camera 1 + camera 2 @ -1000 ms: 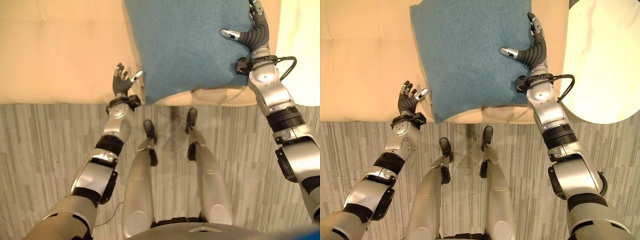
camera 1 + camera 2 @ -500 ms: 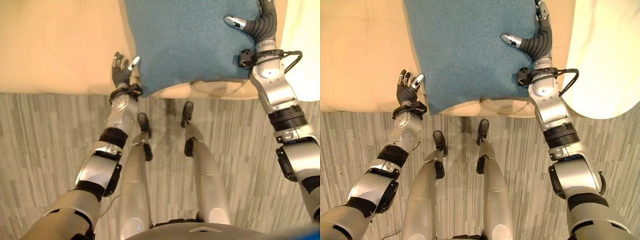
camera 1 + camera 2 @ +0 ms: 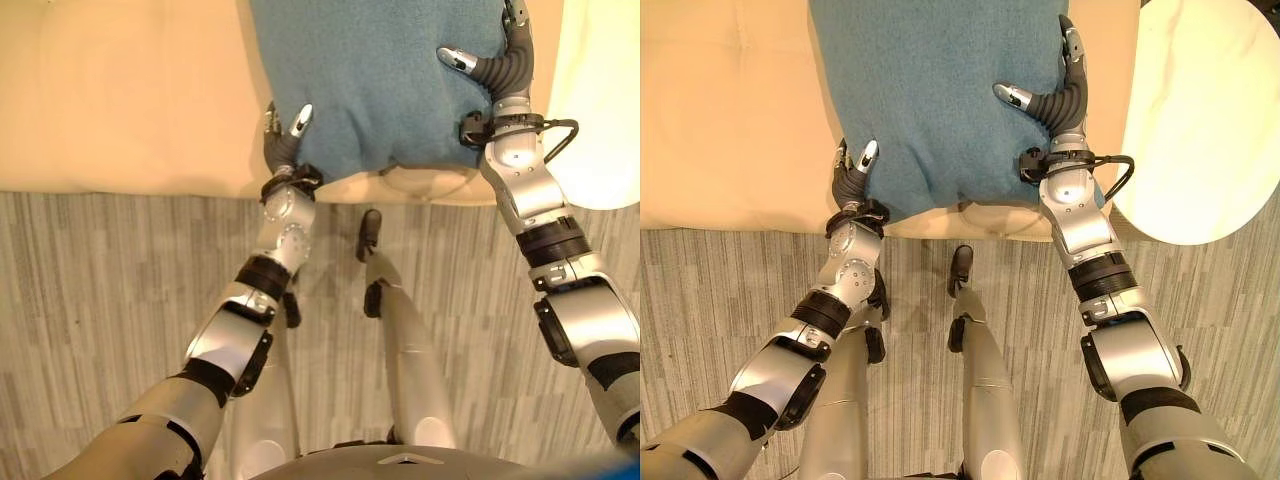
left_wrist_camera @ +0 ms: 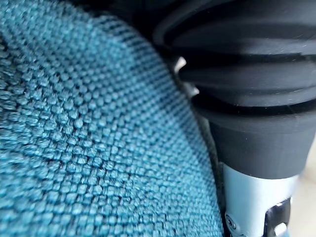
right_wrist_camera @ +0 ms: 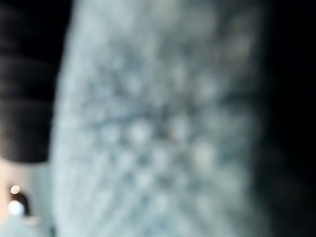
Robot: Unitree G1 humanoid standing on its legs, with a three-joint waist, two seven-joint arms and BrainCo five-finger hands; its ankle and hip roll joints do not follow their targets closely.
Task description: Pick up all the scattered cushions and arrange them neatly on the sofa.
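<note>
One blue cushion (image 3: 940,90), one sofa (image 3: 730,110)

the teal woven cushion (image 3: 375,80) is cut off at the frame's top edge; the right robot hand (image 3: 1058,95) has its fingers partly hidden behind it.

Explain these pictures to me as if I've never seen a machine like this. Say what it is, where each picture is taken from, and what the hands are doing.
This is a two-legged humanoid robot with silver arms. The two wide pictures come from the cameras in its head, looking down past its arms. The two close-ups come from a camera on each wrist, pressed right up to blue woven fabric.

In front of it stands a cream sofa on a grey striped floor. A blue cushion lies on the sofa seat. The left hand touches the cushion's near left corner; the right hand lies against its right edge, thumb spread over the fabric. Both hands look open, not gripping. A pale round table stands to the right.
</note>
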